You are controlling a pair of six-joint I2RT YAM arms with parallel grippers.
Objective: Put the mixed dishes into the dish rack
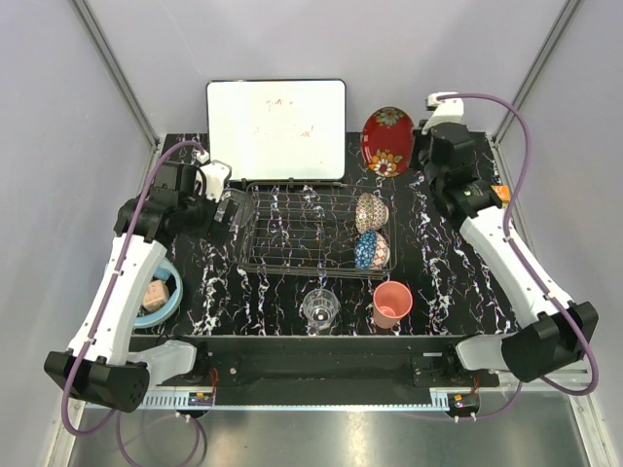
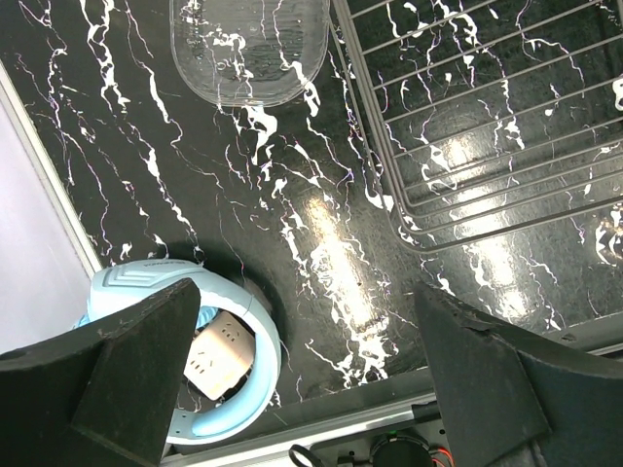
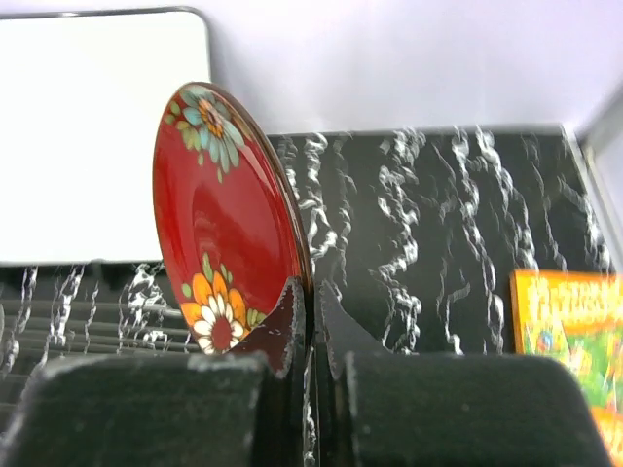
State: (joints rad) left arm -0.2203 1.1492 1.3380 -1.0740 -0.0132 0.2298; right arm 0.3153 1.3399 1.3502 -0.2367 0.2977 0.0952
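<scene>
While the left pincer (image 2: 310,331) is spread wide and empty, the red patterned bowl (image 3: 224,214) is clamped at its rim by the closed right pincer (image 3: 310,304).

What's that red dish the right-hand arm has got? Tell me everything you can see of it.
The red patterned bowl looks glossy, like glazed ceramic or lacquer: deep red with a thin darker rim. Flowers are painted inside, teal ones near the top, orange and white ones near the bottom. It is held up on edge in the air over the back of the table, just right of the whiteboard. The right gripper pinches its lower rim, jaws shut on it. It does not touch the table.
</scene>
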